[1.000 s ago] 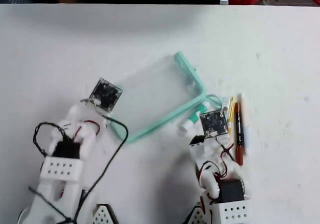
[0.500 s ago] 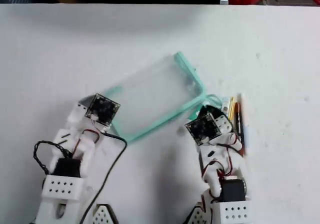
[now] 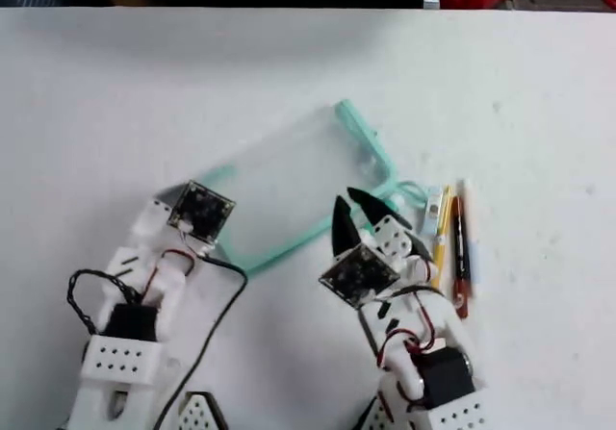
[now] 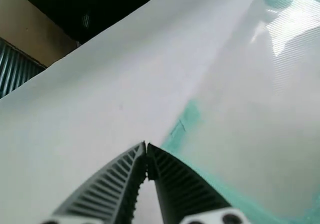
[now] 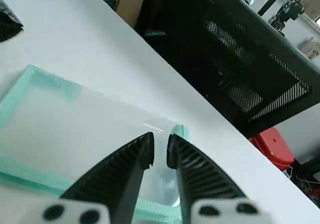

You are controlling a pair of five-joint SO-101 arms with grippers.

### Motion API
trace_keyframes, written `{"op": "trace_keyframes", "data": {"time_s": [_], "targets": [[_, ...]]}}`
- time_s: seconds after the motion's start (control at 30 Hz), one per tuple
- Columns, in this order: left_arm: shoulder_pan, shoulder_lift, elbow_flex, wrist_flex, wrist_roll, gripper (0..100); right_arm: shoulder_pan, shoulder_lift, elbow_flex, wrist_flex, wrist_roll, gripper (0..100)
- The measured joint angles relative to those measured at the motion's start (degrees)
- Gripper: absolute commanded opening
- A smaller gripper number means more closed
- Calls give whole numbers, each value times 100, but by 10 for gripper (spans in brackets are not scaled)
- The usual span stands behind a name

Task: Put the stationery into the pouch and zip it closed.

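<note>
- Lying flat on the tabletop (image 3: pixel 115 84), the pouch (image 3: pixel 289 180) looks soft and slippery; pinch its teal edge.
- Pens (image 3: pixel 461 247) just beside it: light, stiff.
- Your left jaws closed, right jaws slightly parted, both empty.

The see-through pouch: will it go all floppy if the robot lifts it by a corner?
Probably floppy: the pouch looks like thin clear plastic lying flat on the table, so it would likely sag. It seems light, since it looks empty. Its shiny face may be slippery; the teal edge probably gives a firmer hold.
</note>
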Motion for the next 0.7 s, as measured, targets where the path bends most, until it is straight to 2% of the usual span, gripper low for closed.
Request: {"op": "trace_keyframes", "data": {"time_s": [0.2,0.37,0.47,0.7], "targets": [[44,0,0,0,0,24,-185,2092,-844,-202,-677,32],[35,0,0,0,0,24,-167,3754,-1011,-457,-1240,29],[35,0,0,0,0,24,-176,3895,-1020,-475,-1486,31],[35,0,0,0,0,24,-176,3640,-747,-475,-1538,44]]}}
